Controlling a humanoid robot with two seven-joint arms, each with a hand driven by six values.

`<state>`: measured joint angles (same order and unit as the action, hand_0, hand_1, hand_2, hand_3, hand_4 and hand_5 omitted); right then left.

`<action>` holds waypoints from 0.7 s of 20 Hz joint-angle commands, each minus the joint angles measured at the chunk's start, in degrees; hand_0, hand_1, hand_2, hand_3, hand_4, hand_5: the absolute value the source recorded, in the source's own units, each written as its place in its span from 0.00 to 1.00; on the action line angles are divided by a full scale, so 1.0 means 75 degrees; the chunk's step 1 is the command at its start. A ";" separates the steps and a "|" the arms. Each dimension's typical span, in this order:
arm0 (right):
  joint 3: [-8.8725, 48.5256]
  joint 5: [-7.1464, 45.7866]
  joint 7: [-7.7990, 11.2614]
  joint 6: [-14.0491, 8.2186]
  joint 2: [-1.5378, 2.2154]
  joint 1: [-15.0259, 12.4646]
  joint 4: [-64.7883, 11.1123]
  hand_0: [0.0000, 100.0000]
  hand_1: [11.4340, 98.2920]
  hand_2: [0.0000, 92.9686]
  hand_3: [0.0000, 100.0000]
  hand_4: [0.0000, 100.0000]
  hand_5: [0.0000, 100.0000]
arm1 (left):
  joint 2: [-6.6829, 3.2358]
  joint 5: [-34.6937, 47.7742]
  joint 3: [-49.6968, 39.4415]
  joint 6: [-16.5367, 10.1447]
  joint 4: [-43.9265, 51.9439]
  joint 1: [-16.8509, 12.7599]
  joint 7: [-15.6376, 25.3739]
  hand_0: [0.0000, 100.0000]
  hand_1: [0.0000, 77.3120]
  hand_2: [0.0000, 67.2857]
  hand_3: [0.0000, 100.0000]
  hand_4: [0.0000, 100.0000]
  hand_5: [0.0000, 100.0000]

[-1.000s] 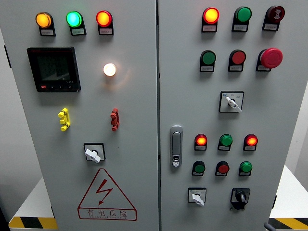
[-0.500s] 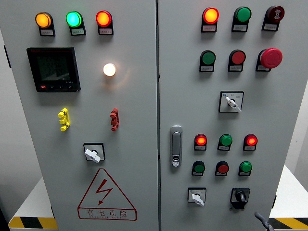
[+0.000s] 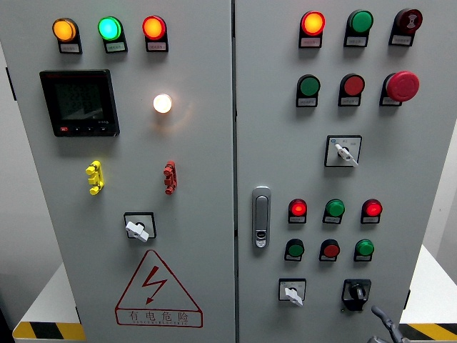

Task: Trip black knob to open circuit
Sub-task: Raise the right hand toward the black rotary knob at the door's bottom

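Observation:
The black knob (image 3: 355,292) is a rotary switch on a black square plate at the lower right of the grey cabinet's right door (image 3: 285,143). It stands roughly upright, tilted slightly left. Only a small dark part of my right hand (image 3: 384,323) shows at the bottom edge. It is just below and to the right of the knob and apart from it. My left arm is out of sight.
A white-handled selector (image 3: 291,293) sits left of the black knob. Above them are rows of red and green lamps and buttons (image 3: 331,209). A red emergency button (image 3: 403,85) is at the upper right and a door latch (image 3: 261,216) near the seam. The left door carries a meter (image 3: 79,102) and a warning triangle (image 3: 158,289).
My right hand has risen into view at the bottom right and come closer to the black knob. The panel and its lights look the same.

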<state>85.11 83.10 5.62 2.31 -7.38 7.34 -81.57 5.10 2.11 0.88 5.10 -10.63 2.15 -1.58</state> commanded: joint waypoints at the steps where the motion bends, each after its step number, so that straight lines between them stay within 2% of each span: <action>1: 0.0007 -0.0006 0.0000 -0.0003 0.0011 0.0064 0.0106 1.00 0.87 0.00 0.83 0.89 1.00 | 0.0000 0.0000 0.0000 0.0000 0.0000 -0.0005 0.0000 0.00 0.00 0.29 0.26 0.10 0.09; 6: 0.0030 -0.0580 -0.0023 -0.0003 0.0000 0.0240 0.0211 1.00 0.87 0.00 0.84 0.90 1.00 | 0.0000 0.0000 0.0000 0.0000 0.0000 -0.0005 0.0000 0.00 0.00 0.29 0.26 0.10 0.09; 14: 0.0030 -0.1213 -0.0258 -0.0061 0.0000 0.0263 0.0176 1.00 0.86 0.00 0.84 0.91 1.00 | 0.0000 0.0000 0.0000 0.0000 0.0000 -0.0005 0.0000 0.00 0.00 0.29 0.26 0.10 0.09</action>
<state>85.34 74.75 3.90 1.86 -7.38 9.31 -80.17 5.10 2.11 0.88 5.10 -10.63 2.12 -1.58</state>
